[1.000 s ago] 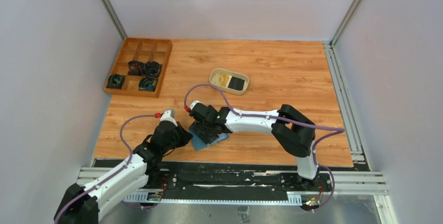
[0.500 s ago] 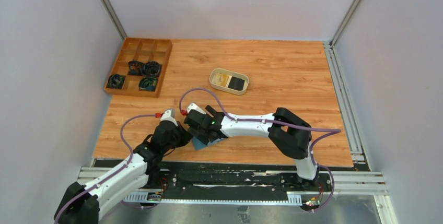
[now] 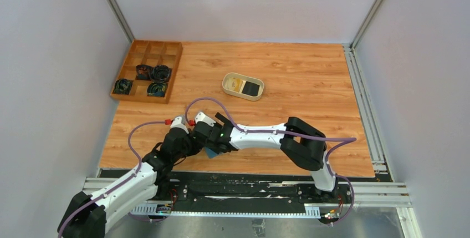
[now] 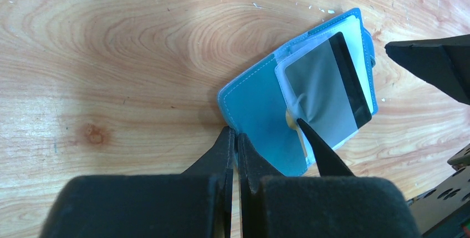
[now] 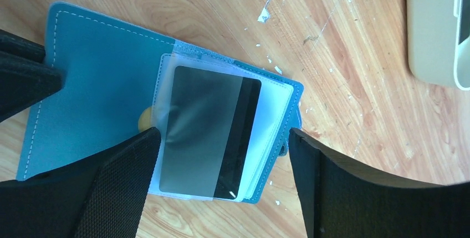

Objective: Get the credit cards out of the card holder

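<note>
The teal-blue card holder (image 4: 260, 116) lies open on the wood near the table's front edge. In the top view only a sliver of the card holder (image 3: 211, 153) shows under the arms. A grey credit card (image 5: 202, 127) with a black stripe sits in its clear sleeve. My left gripper (image 4: 236, 135) is shut on the edge of the open flap. My right gripper (image 5: 224, 135) is open, one finger on each side of the sleeves and card. The dish holds two more credit cards, a tan-gold one (image 3: 238, 84) and a black one (image 3: 253, 88).
A beige oval dish (image 3: 228, 79) stands mid-table, behind the arms. At the back left, a brown wooden compartment tray (image 3: 169, 71) holds several dark coiled items. Both arms crowd together at the front left of the table.
My right gripper has turned in place over the card holder, close to my left gripper, and now hides most of the holder from above. My left gripper has stayed shut in place.
</note>
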`<control>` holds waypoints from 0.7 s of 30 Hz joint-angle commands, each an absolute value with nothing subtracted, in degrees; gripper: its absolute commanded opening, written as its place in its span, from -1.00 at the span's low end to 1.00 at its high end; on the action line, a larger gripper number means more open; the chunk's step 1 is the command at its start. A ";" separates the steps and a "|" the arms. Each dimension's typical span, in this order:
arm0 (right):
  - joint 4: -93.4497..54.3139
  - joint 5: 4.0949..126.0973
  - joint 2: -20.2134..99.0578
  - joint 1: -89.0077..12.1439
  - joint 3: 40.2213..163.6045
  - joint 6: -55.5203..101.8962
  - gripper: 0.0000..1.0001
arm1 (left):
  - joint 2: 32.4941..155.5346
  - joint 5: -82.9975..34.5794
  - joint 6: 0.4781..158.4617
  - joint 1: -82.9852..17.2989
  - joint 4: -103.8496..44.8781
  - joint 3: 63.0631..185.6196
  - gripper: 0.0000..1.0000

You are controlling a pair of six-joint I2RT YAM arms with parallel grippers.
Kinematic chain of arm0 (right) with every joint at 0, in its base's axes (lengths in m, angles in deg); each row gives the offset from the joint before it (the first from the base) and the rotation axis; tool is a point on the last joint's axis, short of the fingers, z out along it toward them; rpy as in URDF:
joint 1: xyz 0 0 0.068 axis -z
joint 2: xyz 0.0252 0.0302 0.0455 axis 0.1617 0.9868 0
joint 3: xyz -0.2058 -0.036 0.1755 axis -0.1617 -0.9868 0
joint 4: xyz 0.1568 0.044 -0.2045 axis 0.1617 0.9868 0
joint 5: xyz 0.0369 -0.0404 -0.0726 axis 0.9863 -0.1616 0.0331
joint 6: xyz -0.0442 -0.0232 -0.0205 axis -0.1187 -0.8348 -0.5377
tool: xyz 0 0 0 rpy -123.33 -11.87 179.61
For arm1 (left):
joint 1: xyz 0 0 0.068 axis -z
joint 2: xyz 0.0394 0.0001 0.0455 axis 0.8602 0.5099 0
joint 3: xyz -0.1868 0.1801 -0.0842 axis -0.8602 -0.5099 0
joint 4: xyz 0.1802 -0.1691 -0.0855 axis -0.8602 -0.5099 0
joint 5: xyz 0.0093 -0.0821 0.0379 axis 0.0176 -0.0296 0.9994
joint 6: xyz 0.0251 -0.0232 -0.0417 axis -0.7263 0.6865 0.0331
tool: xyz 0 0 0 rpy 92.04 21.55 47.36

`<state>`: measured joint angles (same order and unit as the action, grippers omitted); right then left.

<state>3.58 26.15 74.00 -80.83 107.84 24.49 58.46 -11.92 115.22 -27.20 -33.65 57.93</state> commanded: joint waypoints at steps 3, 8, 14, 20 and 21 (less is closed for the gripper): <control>1.32 41.44 73.49 -77.58 101.56 25.05 0.78 | 59.04 -12.67 114.03 -27.61 -34.67 57.93 -1.00; 0.78 44.13 72.91 -76.77 100.90 24.82 0.77 | 59.39 -12.84 113.94 -27.62 -34.48 57.98 -1.00; 0.39 45.28 72.31 -75.57 99.69 25.58 0.76 | 59.46 -12.87 113.79 -27.61 -34.57 58.07 -1.00; -2.47 51.24 70.05 -73.06 96.82 27.38 0.70 | 59.44 -12.78 113.70 -27.61 -34.84 57.96 -1.00; -3.28 52.50 69.75 -72.71 96.32 27.59 0.67 | 59.41 -12.78 113.75 -27.63 -34.85 57.89 -1.00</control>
<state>-4.63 44.79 68.86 -73.88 100.17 25.83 59.01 -12.13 114.98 -27.33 -33.41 57.93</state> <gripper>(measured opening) 0.855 0.020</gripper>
